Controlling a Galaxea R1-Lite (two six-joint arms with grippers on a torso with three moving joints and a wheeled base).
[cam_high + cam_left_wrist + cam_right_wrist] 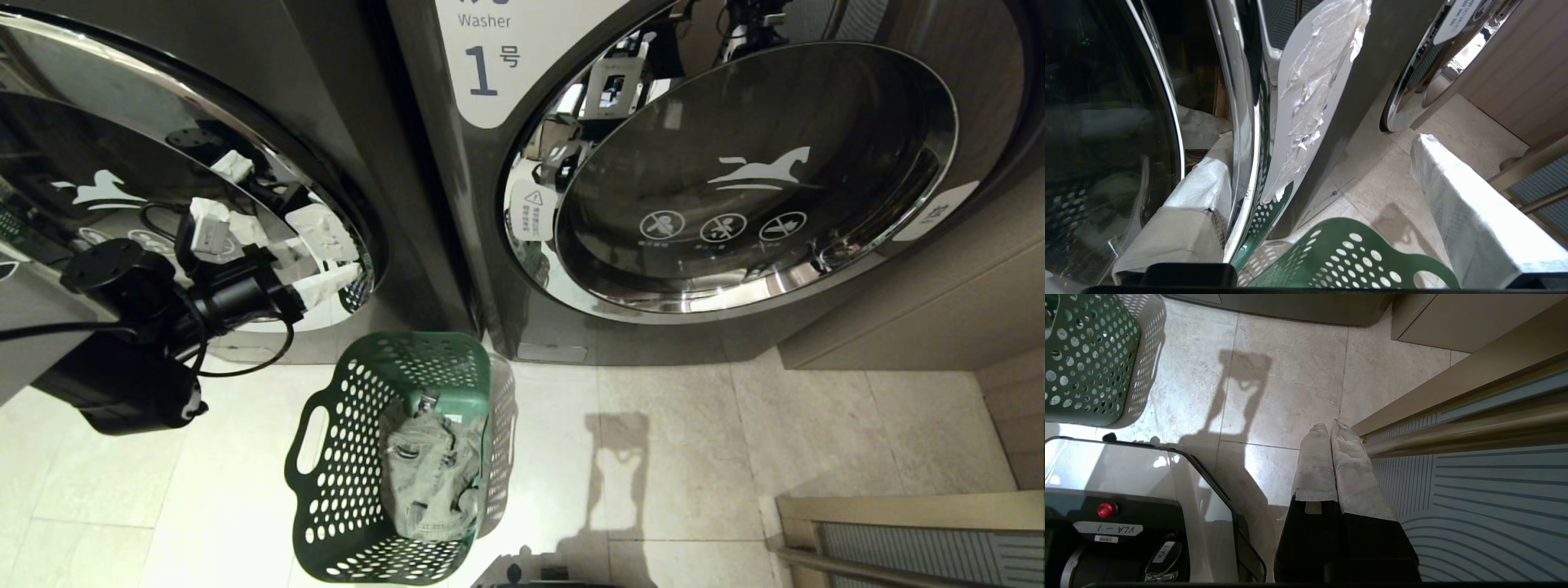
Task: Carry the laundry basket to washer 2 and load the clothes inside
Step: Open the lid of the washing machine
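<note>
laundry basket [359, 490]: dark green, perforated, standing upright on the pale tiled floor [694, 457], just in front of the seam between the two washers; its rim also shows in the left wrist view [1347, 257] and a corner in the right wrist view [1081, 363].
clothes [433, 482]: pale grey-green garment, crumpled inside the basket toward its right wall.
left washer [163, 163]: dark grey, chrome-ringed round door, white horse logo; its number label cannot be seen.
right washer [759, 180]: same build, white label reading "1", door closed.
left gripper [326, 278]: raised at the lower right edge of the left washer's door, above the basket; white-wrapped fingers [1466, 220] spread wide, holding nothing.
right gripper [1331, 428]: low beside the robot's base, pointing at the floor, fingers pressed together, empty.
</note>
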